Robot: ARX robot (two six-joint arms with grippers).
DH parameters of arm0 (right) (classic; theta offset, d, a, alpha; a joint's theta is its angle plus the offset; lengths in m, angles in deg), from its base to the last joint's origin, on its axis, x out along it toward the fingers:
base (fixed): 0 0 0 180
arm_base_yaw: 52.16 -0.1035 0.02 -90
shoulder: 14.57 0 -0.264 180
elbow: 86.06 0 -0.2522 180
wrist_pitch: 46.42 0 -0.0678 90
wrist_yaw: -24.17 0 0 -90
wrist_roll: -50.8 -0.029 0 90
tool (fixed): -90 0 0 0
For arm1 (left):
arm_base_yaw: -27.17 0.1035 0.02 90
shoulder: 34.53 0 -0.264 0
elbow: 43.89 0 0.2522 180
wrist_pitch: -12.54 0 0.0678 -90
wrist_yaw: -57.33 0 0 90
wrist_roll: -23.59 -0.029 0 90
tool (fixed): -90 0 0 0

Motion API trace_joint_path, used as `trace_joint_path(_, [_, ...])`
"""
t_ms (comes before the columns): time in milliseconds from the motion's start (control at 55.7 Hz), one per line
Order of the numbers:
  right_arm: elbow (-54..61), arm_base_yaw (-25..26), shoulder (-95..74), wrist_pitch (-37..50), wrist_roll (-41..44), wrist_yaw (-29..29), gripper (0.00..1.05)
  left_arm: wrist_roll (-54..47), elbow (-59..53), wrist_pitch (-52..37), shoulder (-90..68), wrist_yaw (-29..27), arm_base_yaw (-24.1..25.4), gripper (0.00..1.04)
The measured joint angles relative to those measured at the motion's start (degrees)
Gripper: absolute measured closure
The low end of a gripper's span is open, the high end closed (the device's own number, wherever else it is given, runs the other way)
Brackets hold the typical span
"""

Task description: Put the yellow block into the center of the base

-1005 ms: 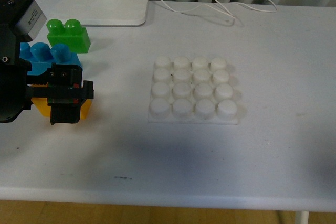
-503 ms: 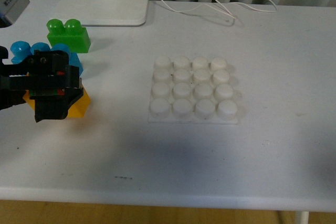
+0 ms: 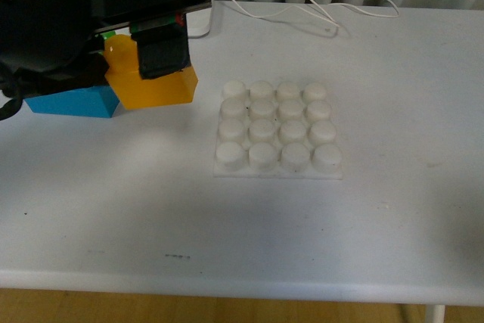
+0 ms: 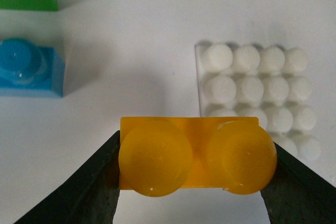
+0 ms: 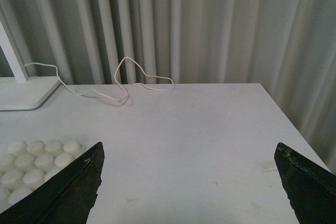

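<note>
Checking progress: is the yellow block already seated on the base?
No, the yellow block is held up by the left tool, clear of the base.

The yellow block (image 4: 197, 153) is orange-yellow; the base (image 3: 278, 132) is white, studded in a regular grid.

The left arm (image 3: 45, 20) enters the front view from ten o'clock. Its left gripper (image 3: 155, 54) is poised above the table, both fingers pressed against the short ends of the yellow block (image 3: 151, 85). The right gripper (image 5: 189, 192) hangs with its fingers spread wide, holding nothing.
</note>
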State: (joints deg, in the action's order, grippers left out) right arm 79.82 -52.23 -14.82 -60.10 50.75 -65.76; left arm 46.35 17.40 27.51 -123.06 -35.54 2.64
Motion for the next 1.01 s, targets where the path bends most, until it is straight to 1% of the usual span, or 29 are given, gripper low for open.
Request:
trace_joint_path(180, [0.0, 0.0, 0.0, 0.02, 0.0, 0.0, 0.09, 1.6, 4.72, 0.17, -3.87, -2.12, -2.6, 0.39])
trace_joint_path(521, [0.0, 0.0, 0.0, 0.02, 0.0, 0.0, 0.09, 4.55, 15.72, 2.25, -12.87, -7.87, -11.23, 0.39])
trace_joint_path(772, [0.0, 0.0, 0.0, 0.02, 0.0, 0.0, 0.09, 6.43, 17.92, 2.51, -17.53, -9.73, -13.55, 0.39])
trace_joint_path(1005, [0.0, 0.0, 0.0, 0.0, 0.0, 0.0, 0.09, 7.3, 18.88, 1.03, -21.44, -11.26, -14.82, 0.39])
